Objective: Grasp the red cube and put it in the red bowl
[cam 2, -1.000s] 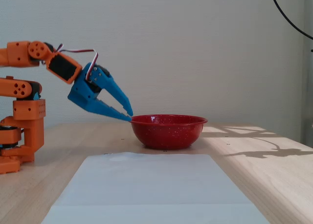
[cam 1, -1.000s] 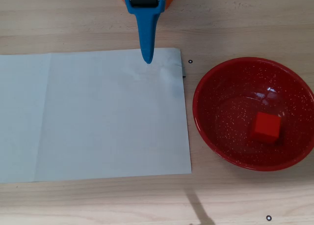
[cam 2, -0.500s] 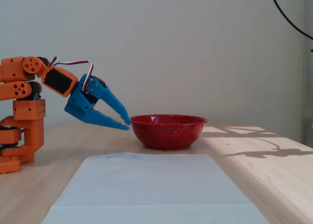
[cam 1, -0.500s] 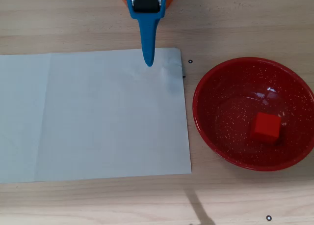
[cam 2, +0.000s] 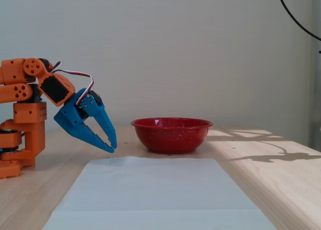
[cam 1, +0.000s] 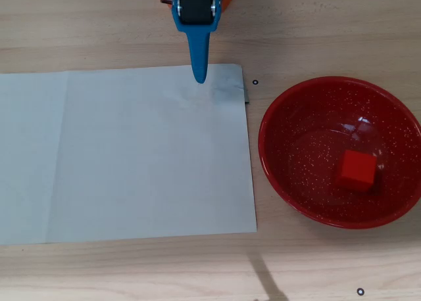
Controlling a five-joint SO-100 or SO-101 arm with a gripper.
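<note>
Your gripper (cam 2: 113, 147) hangs with its blue fingers parted only a little at the tips and nothing between them. In the fixed view the tips point down and to the right, just above the far edge of the white paper sheet (cam 2: 150, 190); you cannot tell from that view whether they touch it. In the overhead view the gripper (cam 1: 199, 79) shows as a single blue wedge reaching down from the top edge of the table (cam 1: 99, 18), its tip over the paper sheet (cam 1: 125, 156) near the sheet's top right corner, so the gap between the fingers does not show from above. The orange arm (cam 2: 22, 114) is folded back at the left of the fixed view.

Your red cube (cam 1: 356, 170) lies inside the red bowl (cam 1: 289, 176), on the bowl floor and right of its centre in the overhead view. It is well apart from the gripper. The bowl stands on the bare wood to the right of the paper, close to the sheet's right edge but not on it. In the fixed view the bowl (cam 2: 171, 135) sits upright to the right of the gripper, and its wall hides the cube from you there.
</note>
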